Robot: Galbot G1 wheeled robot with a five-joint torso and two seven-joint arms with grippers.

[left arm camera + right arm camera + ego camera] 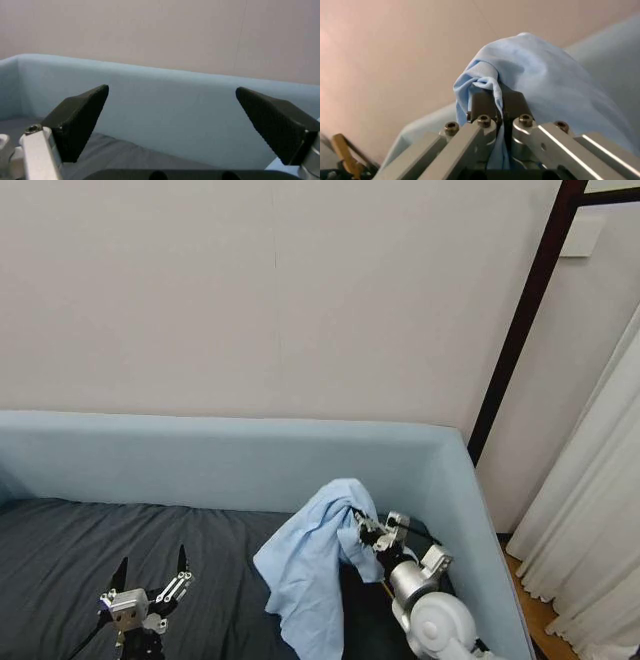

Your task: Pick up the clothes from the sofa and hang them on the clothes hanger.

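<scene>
One blue cloth [312, 565] hangs from the right end effector [360, 527], whose fingers are clamped on a bunched fold near its top. It is held over the right end of the single sofa [200, 465], and the rest drapes down to the robot's left. The left end effector [152, 568], the second of two, hovers over the dark seat with its fingers spread wide, well apart from the cloth.
</scene>
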